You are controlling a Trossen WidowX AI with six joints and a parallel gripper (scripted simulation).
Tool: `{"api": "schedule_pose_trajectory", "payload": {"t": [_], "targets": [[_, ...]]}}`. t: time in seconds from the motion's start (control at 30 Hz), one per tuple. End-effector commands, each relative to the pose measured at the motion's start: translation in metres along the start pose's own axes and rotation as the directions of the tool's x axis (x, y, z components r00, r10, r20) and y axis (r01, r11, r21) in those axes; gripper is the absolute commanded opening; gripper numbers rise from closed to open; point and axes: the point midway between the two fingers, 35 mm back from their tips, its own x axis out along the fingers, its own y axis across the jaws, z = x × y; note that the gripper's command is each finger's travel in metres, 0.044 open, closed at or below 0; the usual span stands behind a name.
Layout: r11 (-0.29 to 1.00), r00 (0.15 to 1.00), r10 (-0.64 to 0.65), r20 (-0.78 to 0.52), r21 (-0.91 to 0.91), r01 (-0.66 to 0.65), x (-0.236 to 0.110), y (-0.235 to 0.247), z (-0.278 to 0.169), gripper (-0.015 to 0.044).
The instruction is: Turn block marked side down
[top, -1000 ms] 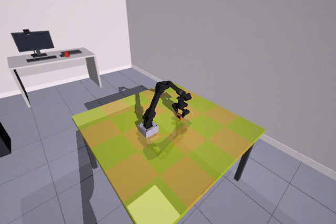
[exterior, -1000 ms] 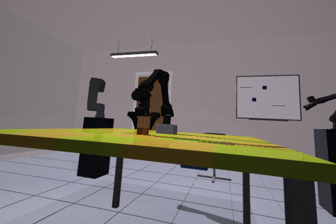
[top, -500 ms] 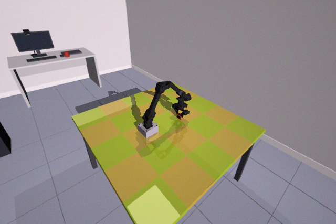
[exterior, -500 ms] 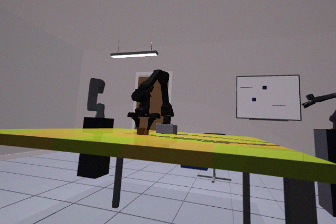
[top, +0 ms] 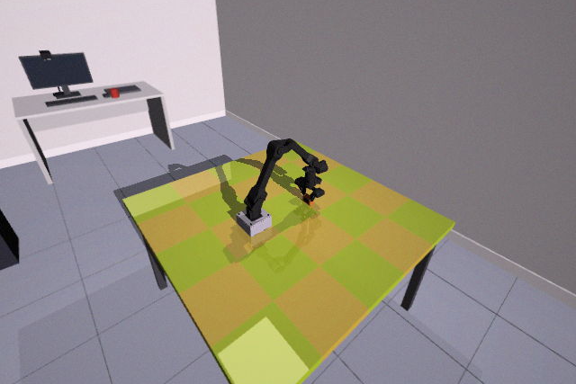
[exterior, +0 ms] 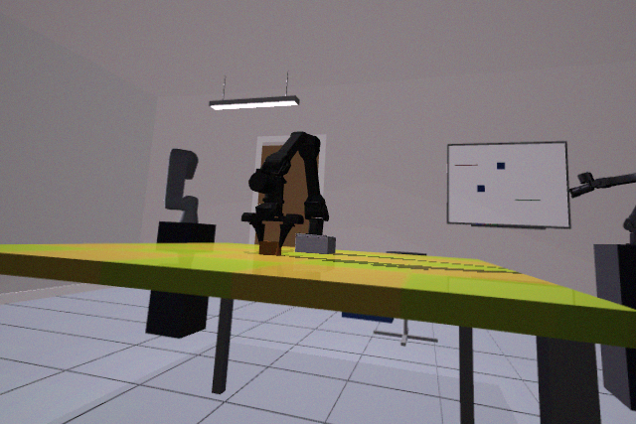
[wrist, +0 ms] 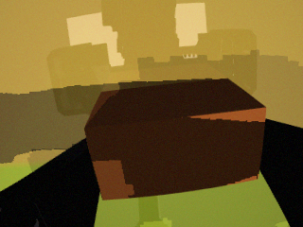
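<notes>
A small orange-brown block [top: 309,200] [exterior: 268,247] [wrist: 177,146] rests on the green and orange checkered table [top: 353,272] [exterior: 359,286], a little to the right of the arm's grey base [top: 253,223] [exterior: 314,243]. My gripper [top: 310,199] [exterior: 269,243] [wrist: 174,138] reaches straight down over the block, and its two black fingers press on the block's left and right sides. In the wrist view the block fills the middle and lies in shadow; I cannot make out its marked side.
A white desk [top: 88,108] with a monitor stands far off by the white wall. A whiteboard [exterior: 507,184] and a second, grey arm on a black pedestal [exterior: 179,234] stand beyond the table. The table's edges lie well away from the block.
</notes>
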Motion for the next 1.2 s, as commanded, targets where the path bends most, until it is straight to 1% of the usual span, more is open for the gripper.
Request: {"api": "schedule_pose_trajectory", "payload": {"t": [0.0, 0.03, 0.07, 0.27, 0.7, 1.17], "targets": [[1.0, 1.0, -0.004, 0.001, 0.001, 0.004, -0.017, -0.001, 0.001, 0.0037], [1.0, 1.0, -0.004, 0.001, 0.001, 0.004, -0.024, -0.001, 0.0, 0.0011], [1.0, 1.0, -0.004, 0.001, 0.001, 0.004, -0.027, -0.001, 0.0, 0.0], [1.0, 1.0, -0.004, 0.011, 0.001, 0.004, -0.028, -0.001, 0.001, 0.0], [1.0, 0.978, -0.003, 0.207, 0.005, 0.002, -0.018, -0.002, 0.003, 0.0], [1.0, 0.912, -0.004, 0.411, 0.004, 0.002, -0.014, -0.001, 0.0, 0.0]]}}
